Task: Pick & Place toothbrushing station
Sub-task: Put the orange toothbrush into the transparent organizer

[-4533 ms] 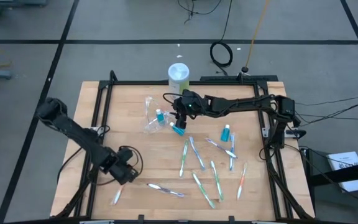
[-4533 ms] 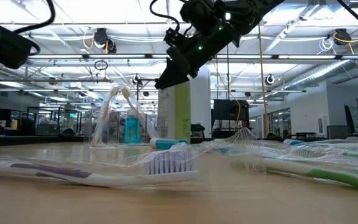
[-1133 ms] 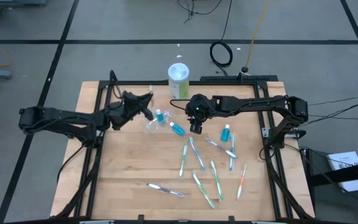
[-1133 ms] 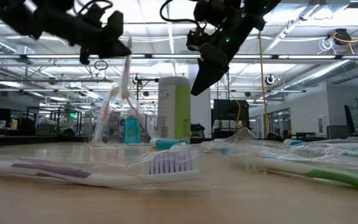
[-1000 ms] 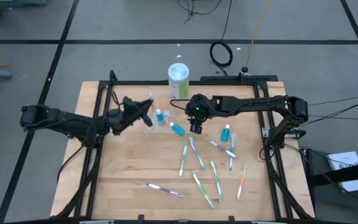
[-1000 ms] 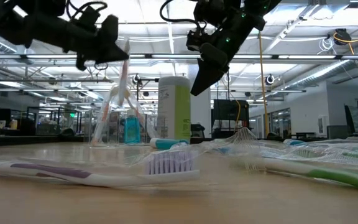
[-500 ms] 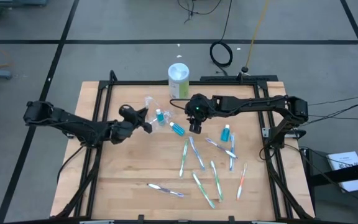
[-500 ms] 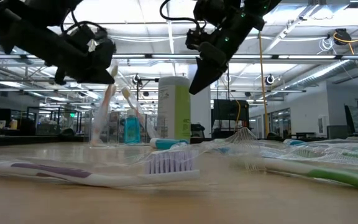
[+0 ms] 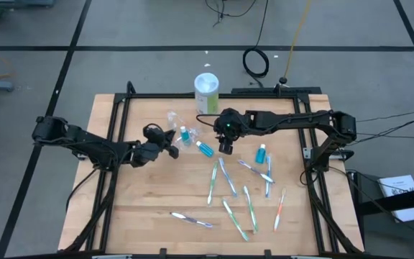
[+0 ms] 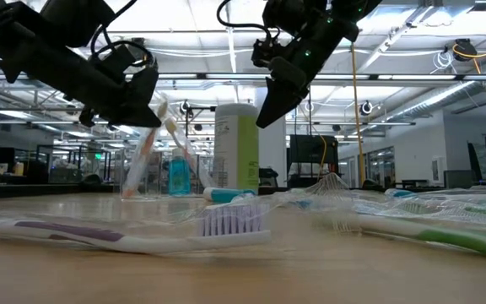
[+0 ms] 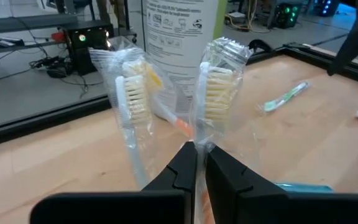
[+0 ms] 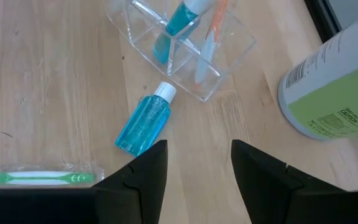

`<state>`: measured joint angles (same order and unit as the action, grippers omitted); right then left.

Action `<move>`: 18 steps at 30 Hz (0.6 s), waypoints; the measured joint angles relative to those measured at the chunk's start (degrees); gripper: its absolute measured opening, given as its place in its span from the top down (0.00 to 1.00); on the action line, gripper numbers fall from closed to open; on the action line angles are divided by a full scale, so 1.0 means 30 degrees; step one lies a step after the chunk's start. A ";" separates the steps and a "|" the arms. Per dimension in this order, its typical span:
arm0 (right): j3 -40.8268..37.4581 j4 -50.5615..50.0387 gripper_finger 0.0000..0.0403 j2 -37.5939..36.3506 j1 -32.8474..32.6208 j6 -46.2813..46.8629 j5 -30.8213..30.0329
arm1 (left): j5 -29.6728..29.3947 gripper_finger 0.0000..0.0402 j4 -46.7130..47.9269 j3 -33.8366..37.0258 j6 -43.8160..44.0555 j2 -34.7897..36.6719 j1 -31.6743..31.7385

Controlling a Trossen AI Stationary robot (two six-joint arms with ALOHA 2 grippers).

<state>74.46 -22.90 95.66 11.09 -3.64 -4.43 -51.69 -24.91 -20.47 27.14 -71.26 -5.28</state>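
Blue tube [image 12: 141,126], green-white bottle [image 9: 207,92]

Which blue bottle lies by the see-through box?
Find the tall white-and-green bottle at the far edge of the wooden table, then the clear plastic holder before it. The small blue white-capped bottle lies flat on the wood beside that holder, not inside it.

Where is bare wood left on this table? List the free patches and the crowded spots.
Free: the near left corner, bordered by the table's left rail and the lone wrapped toothbrush; the far right corner past the lying blue bottle. Crowded: the scattered toothbrushes right of centre, and around the clear organizer, where the left hand and right hand hover.
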 joint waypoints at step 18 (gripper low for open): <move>-0.1963 0.0702 0.57 0.0036 -0.0650 -0.0483 0.0000 | -0.0870 0.61 0.0576 0.0000 -0.2225 0.0292 -0.0022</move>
<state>68.57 -20.80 95.77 9.14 -5.09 -4.42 -54.30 -23.18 -20.47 20.47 -70.39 -5.34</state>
